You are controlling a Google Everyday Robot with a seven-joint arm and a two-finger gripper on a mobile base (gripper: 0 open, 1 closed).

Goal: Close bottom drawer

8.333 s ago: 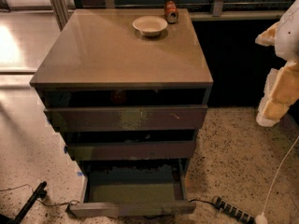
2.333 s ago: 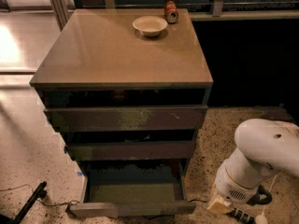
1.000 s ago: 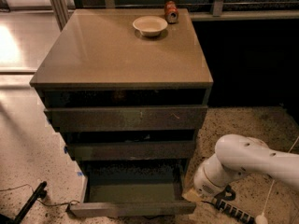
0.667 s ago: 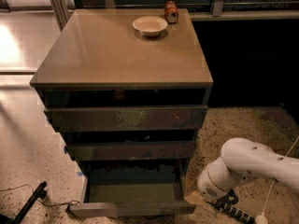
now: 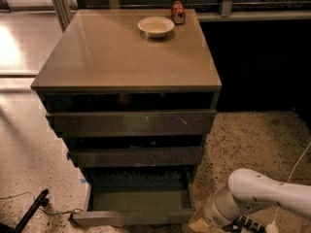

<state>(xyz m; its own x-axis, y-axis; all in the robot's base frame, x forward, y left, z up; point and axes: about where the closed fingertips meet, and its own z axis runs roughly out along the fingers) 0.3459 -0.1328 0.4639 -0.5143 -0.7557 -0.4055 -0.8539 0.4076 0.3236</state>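
The bottom drawer [image 5: 133, 218] is the lowest of three drawers and stands pulled far out of the cabinet. Its slim dark front is near the floor, and its shallow grey-green tray [image 5: 141, 199] shows inside and looks empty. My white arm [image 5: 272, 195] reaches in low from the right. My gripper [image 5: 198, 224] is at the bottom edge of the view, just beside the right end of the drawer's front. Whether it touches the front I cannot tell.
The middle drawer [image 5: 136, 157] and the top drawer [image 5: 131, 123] stick out a little. A white bowl [image 5: 155, 26] and a can [image 5: 178, 12] stand on the cabinet top. A power strip [image 5: 248, 224] and a white cable [image 5: 296, 169] lie on the floor to the right. A black rod [image 5: 31, 210] lies on the left.
My arm came down from the upper right to floor level beside the drawer's right front corner, then shifted slightly left and lower. The drawer has not moved.
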